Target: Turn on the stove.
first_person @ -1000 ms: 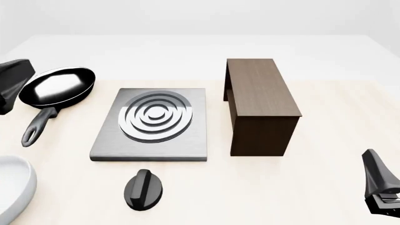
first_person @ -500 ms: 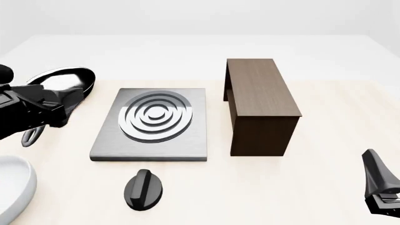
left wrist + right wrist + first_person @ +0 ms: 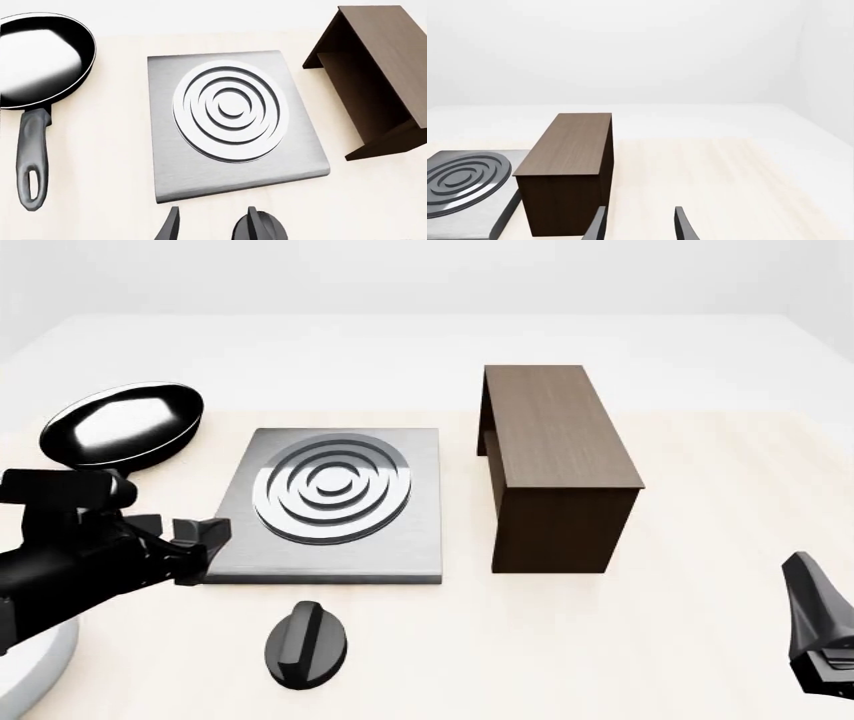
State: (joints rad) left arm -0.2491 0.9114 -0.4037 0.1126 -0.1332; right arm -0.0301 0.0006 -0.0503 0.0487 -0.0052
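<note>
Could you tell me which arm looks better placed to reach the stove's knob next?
Probably the left: the left gripper hangs just left of the stove, near the knob, while the right gripper sits far off beyond the cabinet.

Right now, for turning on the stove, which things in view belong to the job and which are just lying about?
Belongs to the job:
- stove
- knob
- left gripper, jaws open, coming in beside the stove

Just lying about:
- frying pan
- wooden cabinet
- right gripper, parked away from the knob
</note>
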